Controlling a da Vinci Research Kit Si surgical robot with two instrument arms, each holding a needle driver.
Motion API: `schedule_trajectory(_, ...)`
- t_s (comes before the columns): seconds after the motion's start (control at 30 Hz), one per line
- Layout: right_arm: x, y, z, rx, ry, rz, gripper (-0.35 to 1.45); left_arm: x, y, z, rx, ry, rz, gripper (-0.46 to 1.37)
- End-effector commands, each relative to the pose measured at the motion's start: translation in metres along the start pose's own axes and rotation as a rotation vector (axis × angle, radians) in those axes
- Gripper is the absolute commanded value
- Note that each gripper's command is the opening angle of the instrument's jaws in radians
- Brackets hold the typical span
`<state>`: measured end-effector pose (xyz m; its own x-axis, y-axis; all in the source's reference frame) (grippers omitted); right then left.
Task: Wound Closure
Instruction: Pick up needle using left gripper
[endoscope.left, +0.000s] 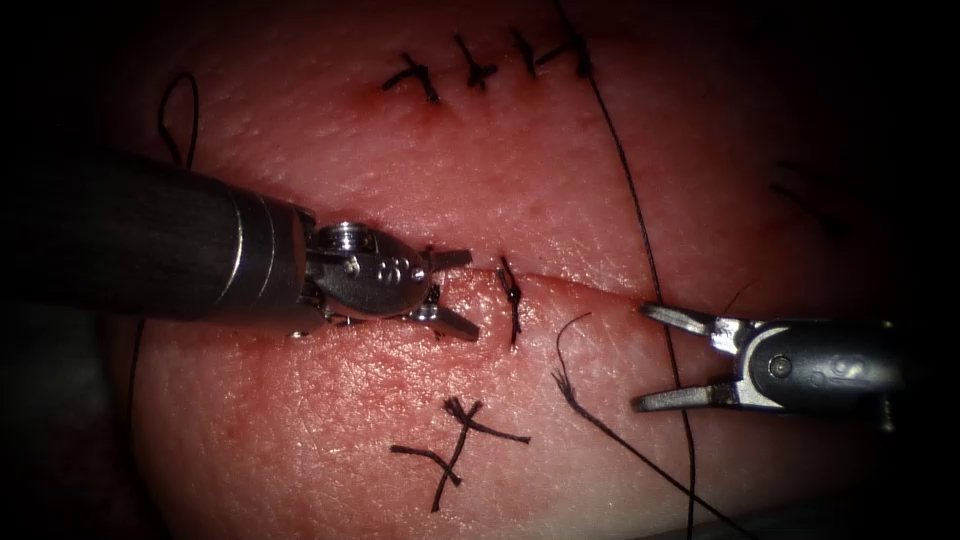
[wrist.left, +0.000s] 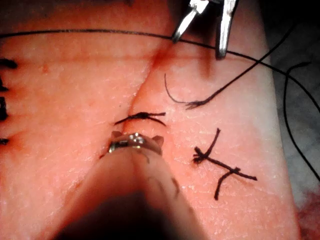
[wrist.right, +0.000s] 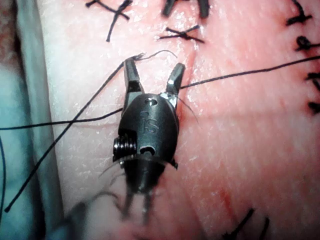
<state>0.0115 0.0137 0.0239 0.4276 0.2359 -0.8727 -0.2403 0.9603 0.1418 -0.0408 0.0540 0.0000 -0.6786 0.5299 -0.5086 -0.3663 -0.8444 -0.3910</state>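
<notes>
Left tool (endoscope.left: 455, 295) reaches in from the left, lying low over the tissue (endoscope.left: 330, 390), jaws spread and holding nothing. Right tool (endoscope.left: 665, 360) comes in from the right, jaws also wide apart and empty, straddling a long thread (endoscope.left: 640, 220) that runs down the tissue. One stitch (endoscope.left: 512, 298) crosses the cut (endoscope.left: 590, 288) just past the left tool's tips, with a loose frayed thread end (endoscope.left: 572, 350) between the two tools. Can't make out the needle

You are looking at faint stamped marks on the right tool (wrist.right: 154, 70), on its dark body, and they can be read as "IS".
</notes>
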Motion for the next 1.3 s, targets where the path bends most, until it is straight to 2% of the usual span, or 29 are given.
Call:
schedule_trajectory(0.03, 0.0001, -0.0001, 0.0, 0.007, 0.0, 0.0, 1.32, 0.0, 0.0, 0.0, -0.002, 0.0, -0.001, 0.42)
schedule_trajectory(0.37, 0.0, 0.0, 0.0002, 0.004, -0.002, 0.001, 1.35, 0.0006, -0.0001, -0.001, -0.003, 0.019, -0.009, 0.47)
schedule_trajectory(0.8, -0.0003, 0.0001, 0.0005, 0.0, -0.003, 0.0, 1.38, 0.0009, 0.0004, -0.0049, -0.009, 0.079, -0.034, 0.56)
schedule_trajectory(1.0, -0.0004, -0.0001, 0.0005, 0.003, -0.007, -0.003, 1.38, -0.0002, -0.0004, -0.0071, 0.004, 0.107, -0.054, 0.64)
schedule_trajectory(1.07, -0.0004, -0.0001, 0.0006, 0.003, -0.007, -0.003, 1.38, -0.0007, -0.0008, -0.0079, 0.024, 0.11, -0.062, 0.7)
schedule_trajectory(1.3, -0.0004, -0.0001, 0.0008, 0.004, -0.013, -0.002, 1.39, -0.0029, -0.0016, -0.0105, 0.1, 0.128, -0.092, 0.71)
